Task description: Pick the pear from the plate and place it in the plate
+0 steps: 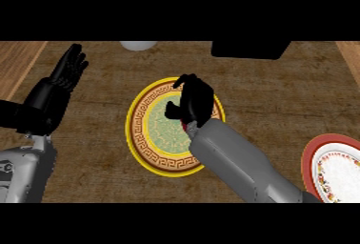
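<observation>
Centrally, the right hand (193, 102) hung over the yellow-rimmed patterned round plate (144, 138), fingers curled; whether it held the pear could not be told. Red-rimmed white plate (316, 162) sat far right. Left hand (60, 81) rested spread at left. White object (138, 45) and black box (249, 49) behind.

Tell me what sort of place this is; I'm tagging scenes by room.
Probably a kitchen or dining counter: a wooden top with a yellow-rimmed patterned plate and a red-rimmed plate.
</observation>
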Action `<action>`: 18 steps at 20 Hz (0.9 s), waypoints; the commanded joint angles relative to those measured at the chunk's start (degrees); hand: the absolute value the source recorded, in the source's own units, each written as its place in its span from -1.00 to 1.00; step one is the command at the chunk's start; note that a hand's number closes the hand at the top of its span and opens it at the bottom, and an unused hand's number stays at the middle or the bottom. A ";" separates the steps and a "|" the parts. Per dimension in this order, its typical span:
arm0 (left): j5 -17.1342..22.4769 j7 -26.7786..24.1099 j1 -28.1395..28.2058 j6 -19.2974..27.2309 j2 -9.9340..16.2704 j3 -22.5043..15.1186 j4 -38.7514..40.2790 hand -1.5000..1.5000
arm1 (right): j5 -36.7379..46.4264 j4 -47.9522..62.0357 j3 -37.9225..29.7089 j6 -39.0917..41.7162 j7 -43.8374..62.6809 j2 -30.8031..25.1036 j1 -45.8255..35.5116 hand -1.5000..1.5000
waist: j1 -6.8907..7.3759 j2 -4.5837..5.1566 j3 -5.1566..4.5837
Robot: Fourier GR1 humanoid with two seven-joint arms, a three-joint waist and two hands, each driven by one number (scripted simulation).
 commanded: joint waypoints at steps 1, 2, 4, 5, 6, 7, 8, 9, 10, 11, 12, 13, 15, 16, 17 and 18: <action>-0.40 -1.96 -1.27 -0.50 -0.87 -0.44 2.97 0.00 | -8.68 5.67 1.03 -8.49 -4.06 0.21 -2.39 -1.00 | 0.81 0.47 0.00; 0.69 2.28 -1.60 -0.64 -0.06 -0.26 -1.24 0.00 | -11.25 4.44 0.93 -8.16 -4.60 0.21 -3.47 -1.00 | 1.40 0.18 0.05; 1.26 0.34 0.65 -2.10 1.15 0.84 -1.10 0.00 | -12.95 4.78 1.56 -13.01 -8.59 0.21 -1.45 -1.00 | 0.90 0.09 0.03; -0.77 1.12 -2.11 0.07 -1.48 -1.90 -0.89 0.00 | -12.72 4.11 2.62 -15.38 -6.74 0.21 -4.42 -1.00 | 1.79 0.34 0.05; -0.84 0.37 -1.18 0.47 -1.40 -0.97 0.38 0.00 | -11.90 4.39 2.43 -19.24 -8.60 0.21 -2.58 -1.00 | 0.74 0.19 0.03; -0.90 -1.68 -0.39 0.01 -1.00 -0.28 1.87 0.00 | -13.11 6.08 -0.43 -19.14 -12.08 0.21 -3.94 -1.00 | 0.31 0.33 0.02; -1.00 -0.03 -1.31 0.50 -1.32 -0.77 0.57 0.00 | -13.84 5.12 -0.58 -22.03 -12.75 0.21 -3.66 -1.00 | 0.59 0.26 0.05; -1.28 -2.07 0.10 0.07 -0.60 0.00 1.67 0.00 | -13.26 4.40 0.63 -24.63 -11.55 0.21 -4.04 -1.00 | 0.33 0.05 0.00; -0.17 -0.42 -0.83 -0.68 -0.57 0.02 1.30 0.00 | -14.28 4.66 0.21 -26.26 -12.70 0.21 -3.71 -1.00 | 0.10 -0.01 0.02; 0.88 -1.37 1.47 -1.88 0.97 1.46 -0.15 0.00 | -15.55 2.87 -1.47 -27.61 -14.55 0.21 -3.01 -1.00 | 0.26 -0.16 0.03; -0.02 -2.28 1.30 -0.94 -0.37 0.67 0.93 0.00 | -18.02 2.57 -1.52 -28.31 -16.96 0.21 -2.63 -1.00 | 0.19 0.07 0.04; -1.37 -5.04 2.44 0.03 -1.01 0.73 2.76 0.00 | -19.29 -0.27 -1.45 -28.87 -16.44 0.21 -2.32 -1.00 | -0.57 -0.10 0.01; -1.58 -1.18 2.53 0.92 -1.19 -0.04 -1.86 0.00 | -20.96 0.11 -2.92 -29.81 -19.53 0.21 -0.62 -1.00 | -1.27 -0.49 0.04; -1.80 -2.92 5.90 0.69 -0.84 0.49 -1.98 0.00 | -19.11 -3.60 -0.90 -32.55 -19.88 0.20 3.91 -1.00 | -2.13 -0.85 0.02; 0.67 0.25 1.58 -0.91 0.95 2.59 -0.79 0.00 | -20.65 -1.77 -2.93 -31.72 -18.68 0.20 -0.13 -1.00 | -2.08 -0.68 0.01; 0.49 -0.79 5.84 -0.87 0.94 2.71 -2.54 0.00 | -19.32 -5.40 -4.80 -31.49 -23.07 0.20 6.15 -1.00 | -3.19 -0.99 0.03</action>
